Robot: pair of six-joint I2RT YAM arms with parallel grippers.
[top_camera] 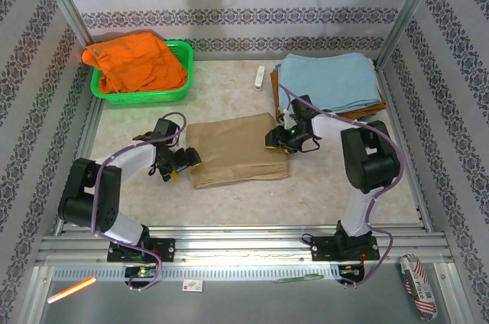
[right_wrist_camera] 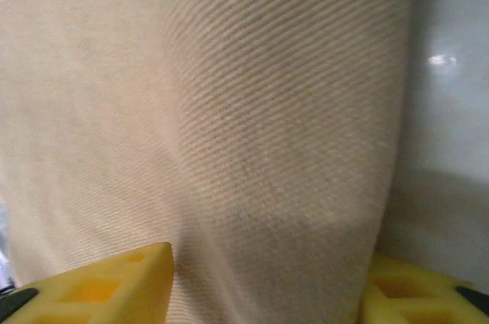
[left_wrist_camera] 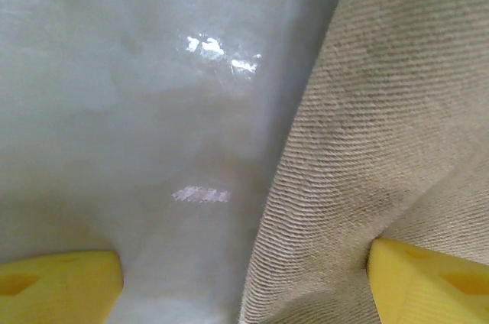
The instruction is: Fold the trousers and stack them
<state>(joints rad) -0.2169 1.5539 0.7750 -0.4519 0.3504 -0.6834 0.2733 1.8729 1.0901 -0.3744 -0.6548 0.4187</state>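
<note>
Trousers (top_camera: 237, 150) folded into a flat tan rectangle, mid-counter (top_camera: 229, 205), between the two arms. Left jaws at the rectangle's left edge, spread wide: one yellow pad (left_wrist_camera: 428, 282) on the twill, the other pad (left_wrist_camera: 57, 286) over bare counter. Right jaws at the middle of the right edge of the rectangle, also spread, a strip of cloth lying between the yellow pads (right_wrist_camera: 99, 289). Green basket (top_camera: 145, 98) holding an orange garment (top_camera: 137, 64) at far left; light-blue cloth (top_camera: 328, 83) at far right, both apart from the trousers
</note>
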